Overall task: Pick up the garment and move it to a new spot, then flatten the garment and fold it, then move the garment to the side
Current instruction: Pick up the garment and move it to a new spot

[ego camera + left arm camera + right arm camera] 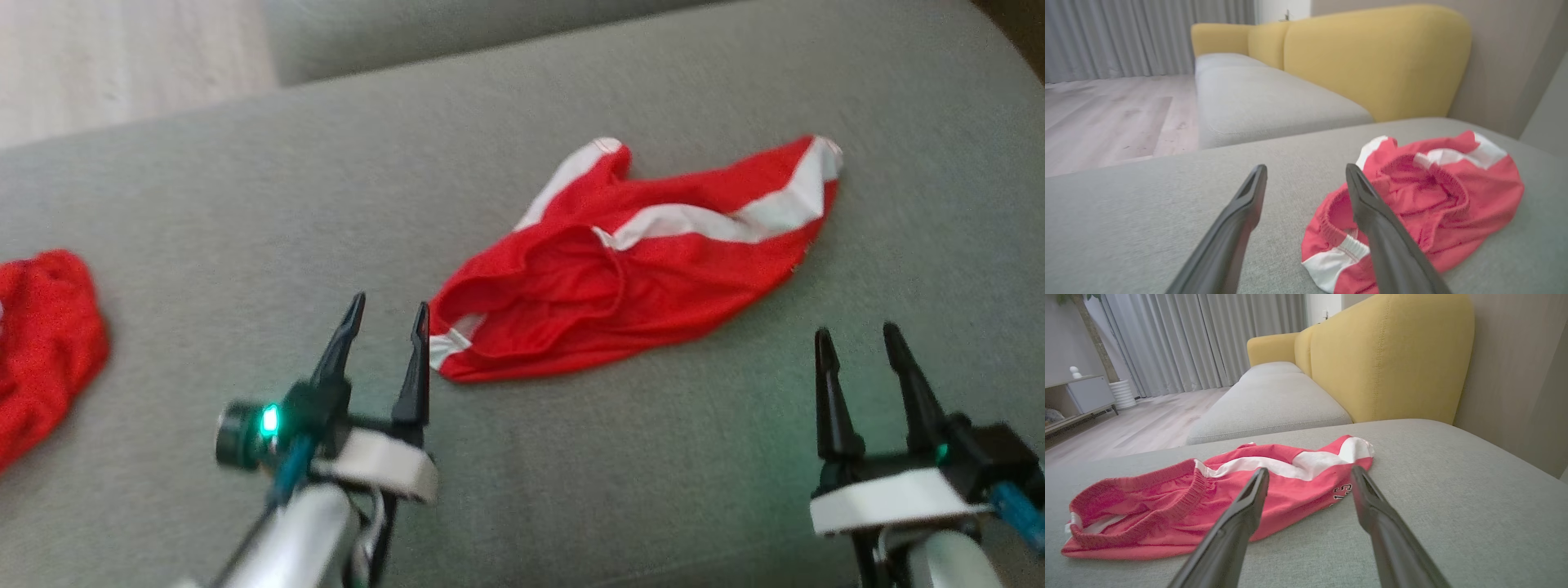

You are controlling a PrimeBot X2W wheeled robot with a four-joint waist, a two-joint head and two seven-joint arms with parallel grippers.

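Note:
The garment [629, 261] is a pair of red shorts with white stripes, lying rumpled on the grey cushion [506, 139] at the centre of the head view. Its elastic waistband faces my left gripper [388, 314], which stands open just left of that edge with nothing between its fingers. In the left wrist view the shorts [1437, 192] lie partly behind the right finger [1372, 212]. My right gripper [857, 335] is open too, hovering below the shorts' right leg. The right wrist view shows the shorts [1167, 498] spread ahead of and left of its fingers [1249, 502].
Another red cloth [41, 343] lies bunched at the cushion's left edge. A yellow sofa back [1392, 355] rises behind the cushion, with a second grey seat [1269, 400] beyond. Wooden floor [1106, 114] and grey curtains [1200, 339] lie to the far left.

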